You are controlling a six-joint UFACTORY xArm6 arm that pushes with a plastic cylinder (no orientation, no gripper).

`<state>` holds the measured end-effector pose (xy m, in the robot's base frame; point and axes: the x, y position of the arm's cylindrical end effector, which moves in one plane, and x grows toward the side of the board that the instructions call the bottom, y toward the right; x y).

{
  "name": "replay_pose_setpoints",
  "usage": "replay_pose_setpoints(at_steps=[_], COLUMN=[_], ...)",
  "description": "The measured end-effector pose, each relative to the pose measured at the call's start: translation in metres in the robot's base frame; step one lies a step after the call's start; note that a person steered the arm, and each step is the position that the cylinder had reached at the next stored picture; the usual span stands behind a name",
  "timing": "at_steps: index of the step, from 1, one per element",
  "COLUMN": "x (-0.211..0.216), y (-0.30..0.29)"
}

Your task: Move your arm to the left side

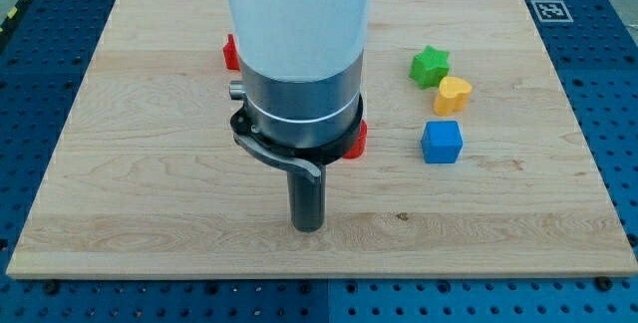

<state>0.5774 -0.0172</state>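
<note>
- My tip (307, 227) rests on the wooden board (130, 163) near the view's bottom, centre; it is a bare rod with no pincer to open and holds nothing.
- It touches no block, probably because the task only asks the arm to move left.
- Two red blocks (230, 52) (356, 140) peek out beside the arm's body.
- The blue cube (442, 143), yellow block (453, 95) and green star (430, 66) cluster close together on the view's right.
- The board's left side is where I should head.

Single camera, high and tilted down, close over the wooden board (150, 163) — arm body looming nearest.
</note>
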Motion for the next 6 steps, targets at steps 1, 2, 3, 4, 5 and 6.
replay_pose_setpoints(at_steps=[1,2,3,4,5,6], x=[0.0,0.0,0.0,0.0,0.0,0.0], y=[-0.002,-0.033,-0.073,-0.114,-0.128,-0.128])
